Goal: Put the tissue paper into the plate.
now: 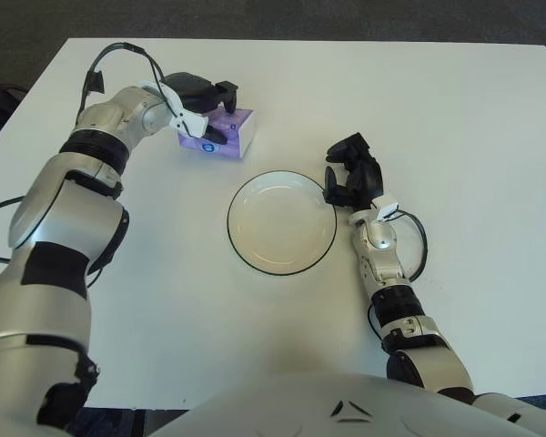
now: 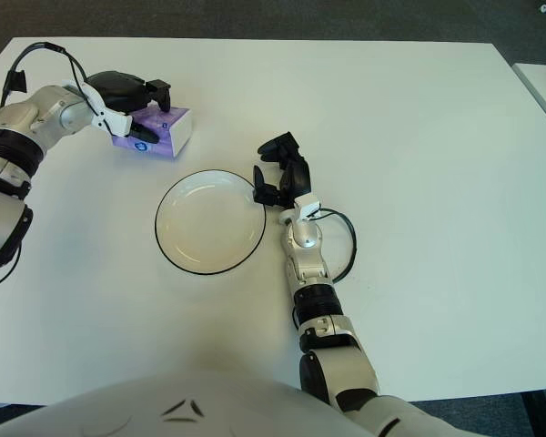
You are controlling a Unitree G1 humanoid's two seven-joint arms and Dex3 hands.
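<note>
White surface (image 1: 455, 109) filled most of both views, with dark floor past its far edge. Nothing on it but the two task items and the arms.

White plate (image 1: 281, 223) with a thin dark rim sat flat near the middle of the surface, slightly toward the near edge. Its bowl held nothing.

Purple tissue pack (image 1: 226, 135), a small box-like packet with a white end face, lay toward the far-left corner of the surface, apart from the plate and beyond its far-left rim. Not in the plate.

Left robot hand (image 1: 203, 102) reached in from the left edge and was over the tissue pack. Its dark fingers curled down across the top and the near side of the packet, closed around it. Whether the packet's underside touched the surface could not be told.

Right robot hand (image 1: 353, 171) showed just beside the plate's right rim, forearm running back toward the near edge with a black cable looped beside the wrist. Fingers were curled inward, holding nothing. Contact with the rim could not be told.
</note>
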